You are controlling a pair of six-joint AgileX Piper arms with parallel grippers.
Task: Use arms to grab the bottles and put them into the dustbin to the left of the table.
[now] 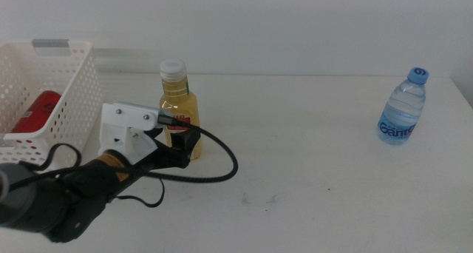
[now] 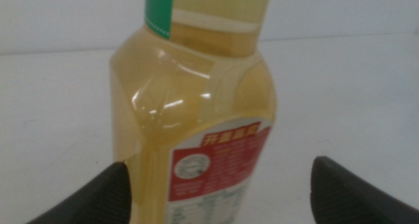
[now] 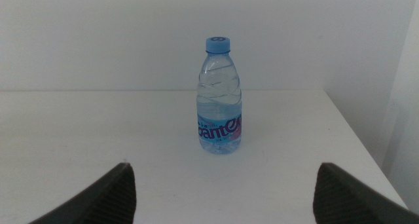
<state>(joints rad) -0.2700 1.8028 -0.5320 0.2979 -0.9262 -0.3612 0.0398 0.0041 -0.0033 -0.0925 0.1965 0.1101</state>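
The yellow juice bottle (image 1: 179,98) with a white cap stands upright on the table (image 1: 310,171), left of centre. My left gripper (image 1: 185,143) is open around its lower part. In the left wrist view the bottle (image 2: 196,99) fills the gap between the jaws of the left gripper (image 2: 219,185), one jaw close to it and the other apart. The red can (image 1: 38,111) lies inside the white dustbin (image 1: 74,90) at the far left. The blue-capped water bottle (image 1: 403,109) stands at the far right. My right gripper (image 3: 222,185) is open and faces the water bottle (image 3: 220,99) from a distance. It is out of the middle view.
A black cable (image 1: 222,160) loops from the left wrist over the table in front of the yellow bottle. A few dark scuff marks (image 1: 259,200) lie on the tabletop. The table's right edge (image 3: 357,142) runs to the right of the water bottle.
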